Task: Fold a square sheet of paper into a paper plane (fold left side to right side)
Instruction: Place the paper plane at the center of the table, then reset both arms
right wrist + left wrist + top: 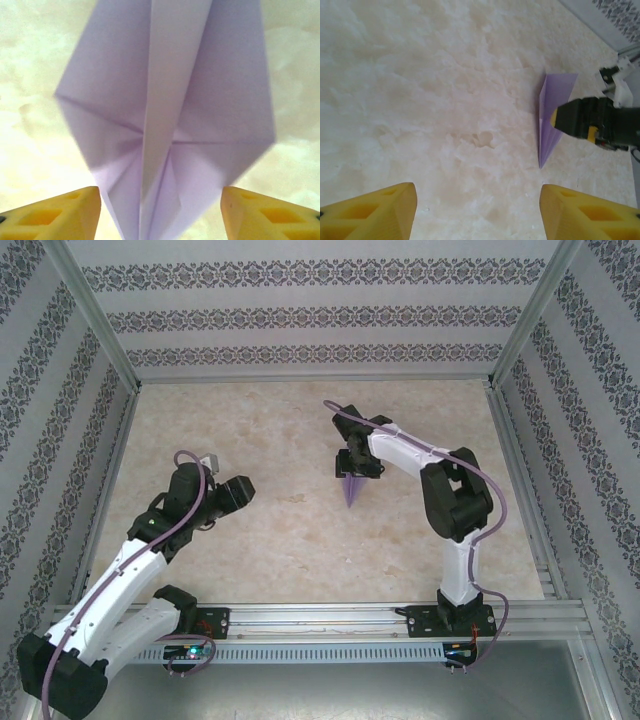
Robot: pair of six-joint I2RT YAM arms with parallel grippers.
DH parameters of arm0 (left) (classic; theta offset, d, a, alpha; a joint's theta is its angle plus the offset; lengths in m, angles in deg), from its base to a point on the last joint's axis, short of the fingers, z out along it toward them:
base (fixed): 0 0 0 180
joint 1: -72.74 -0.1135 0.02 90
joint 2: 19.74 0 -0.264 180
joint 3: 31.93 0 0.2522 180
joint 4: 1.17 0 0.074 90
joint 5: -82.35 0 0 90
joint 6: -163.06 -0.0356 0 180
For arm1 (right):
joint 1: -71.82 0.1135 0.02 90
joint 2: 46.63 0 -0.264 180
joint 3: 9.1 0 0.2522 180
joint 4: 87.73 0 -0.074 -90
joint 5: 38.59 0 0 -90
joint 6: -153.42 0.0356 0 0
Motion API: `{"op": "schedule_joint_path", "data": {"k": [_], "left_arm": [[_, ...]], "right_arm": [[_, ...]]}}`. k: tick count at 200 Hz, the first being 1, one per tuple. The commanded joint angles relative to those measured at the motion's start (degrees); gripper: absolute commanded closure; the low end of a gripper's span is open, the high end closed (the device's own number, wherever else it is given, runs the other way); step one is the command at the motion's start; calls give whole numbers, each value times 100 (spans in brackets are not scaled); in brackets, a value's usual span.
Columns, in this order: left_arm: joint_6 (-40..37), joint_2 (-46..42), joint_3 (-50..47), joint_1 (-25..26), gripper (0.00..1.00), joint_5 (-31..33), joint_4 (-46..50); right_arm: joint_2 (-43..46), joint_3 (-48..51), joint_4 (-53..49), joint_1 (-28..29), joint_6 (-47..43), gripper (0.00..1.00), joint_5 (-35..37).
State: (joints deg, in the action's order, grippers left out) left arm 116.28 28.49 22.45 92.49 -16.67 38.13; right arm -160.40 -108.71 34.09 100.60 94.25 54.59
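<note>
The paper plane (349, 489), a slim lavender dart of matte, sharply creased sheet with layered wings and a narrow central strip, lies on the mottled beige tabletop (300, 550) directly beneath the right gripper (352, 462), whose jaws stand wide to either side and hold nothing. The left gripper (232, 492) hangs well apart to the left, jaws likewise wide and empty. The plane is judged light, thin, prone to sliding and easily crushed, and is best pinched gently across the stiffer layered centre fold, not the wing edges.
</note>
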Motion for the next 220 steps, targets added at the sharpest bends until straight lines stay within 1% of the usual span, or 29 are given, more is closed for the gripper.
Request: {"op": "schedule_joint_path", "data": {"k": [1,21,35,40,51,61,73,84,100,112,130,140,149,159,168,181,199,220], "left_arm": [[-437,-41,288,-260,30,-59,253],[-646,-129,332,-470,23,155,275],[-836,-190,319,-629,14,438,259],[-905,-216,307,-695,11,553,250],[-1249,-257,225,-827,8,732,102],[-1454,-270,146,-918,1,1013,11],[-1678,-238,72,-1035,0,1262,-106],[-1801,-160,29,-1179,0,1365,-193],[-1902,-18,-45,-1403,0,1353,-317],[-1998,82,-76,-1526,0,1394,-331],[-2162,134,-144,-1715,0,1589,-285],[-2245,101,-228,-1831,0,1685,-324],[-2367,17,-369,-1909,0,1693,-489],[-2452,-109,-610,-1947,0,1725,-825],[-2557,-194,-860,-1957,0,1715,-1261],[-2699,-189,-1169,-1966,0,1783,-1928],[-3075,17,-1444,-1966,0,1834,-2606],[-3482,308,-1722,-1975,0,1669,-3331]], "right_arm": [[586,199,-341,124,-131,31,192],[1200,527,-457,189,-274,24,307],[1753,894,-454,174,-377,19,433],[1978,1026,-443,142,-415,17,467],[2450,1307,-376,51,-553,13,553],[2865,1562,-263,-84,-688,9,634],[3318,1901,-75,-344,-850,5,700],[3675,2162,89,-666,-967,2,641],[4135,2620,491,-1191,-1133,2,292],[4406,3070,975,-1610,-1198,2,-120],[4650,3703,1708,-2335,-983,4,-1263],[4676,3911,1912,-2559,-928,6,-1738],[4718,4059,1979,-2628,-1067,9,-1837],[4816,4334,2226,-2647,-1250,10,-1595],[4907,4622,2587,-2694,-1347,10,-1172],[5002,4994,3264,-2769,-1453,4,-757],[5066,5346,4189,-2794,-1876,2,-405],[5041,5664,5143,-2806,-2388,2,-65]]}}
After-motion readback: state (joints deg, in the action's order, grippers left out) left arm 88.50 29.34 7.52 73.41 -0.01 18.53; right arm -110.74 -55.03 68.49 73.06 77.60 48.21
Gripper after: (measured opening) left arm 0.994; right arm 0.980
